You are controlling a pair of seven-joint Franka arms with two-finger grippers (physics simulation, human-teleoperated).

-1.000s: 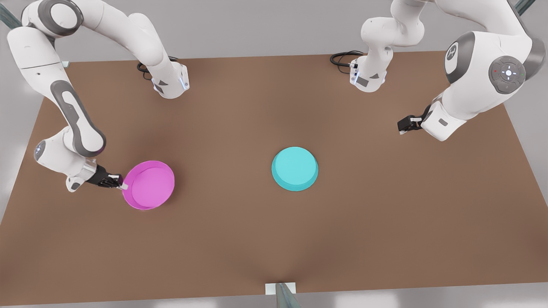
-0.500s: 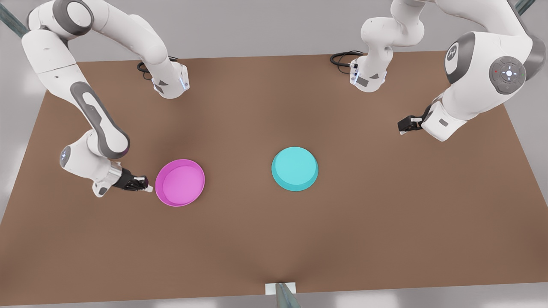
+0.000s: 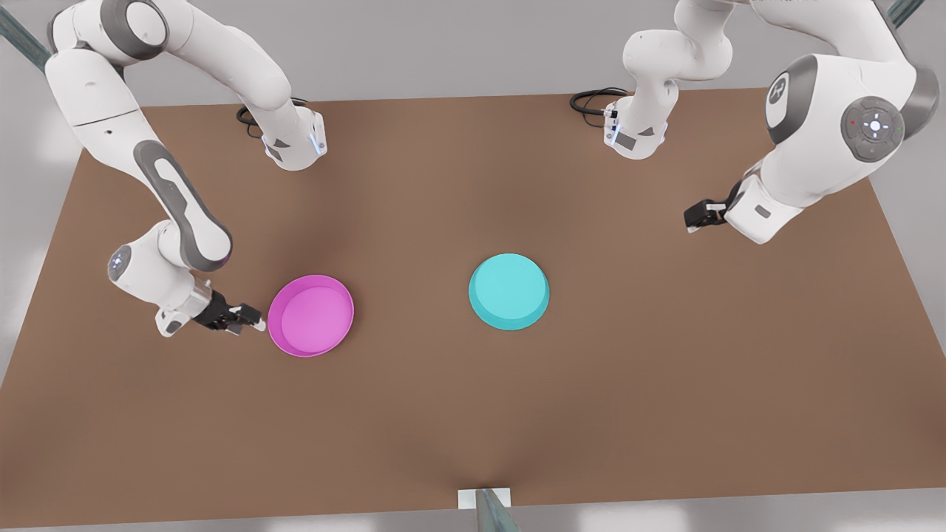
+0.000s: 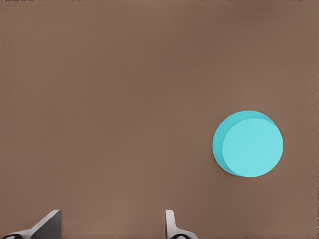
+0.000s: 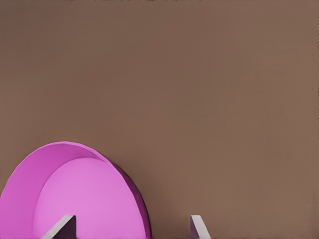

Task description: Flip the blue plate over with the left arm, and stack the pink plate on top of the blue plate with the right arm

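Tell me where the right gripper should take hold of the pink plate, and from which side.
Best on the raised rim nearest the right gripper, at the front view's left edge of the pink plate. The plate lies flat and open side up on the table, so one finger can go inside the rim and one outside. The gripper is open and beside that edge, apart from it.

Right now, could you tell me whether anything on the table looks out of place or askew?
The blue plate stands out. The blue plate lies base-up mid-table; the pink plate sits flat, rim-up, just clear of the open right tool. The open left tool waits aside.
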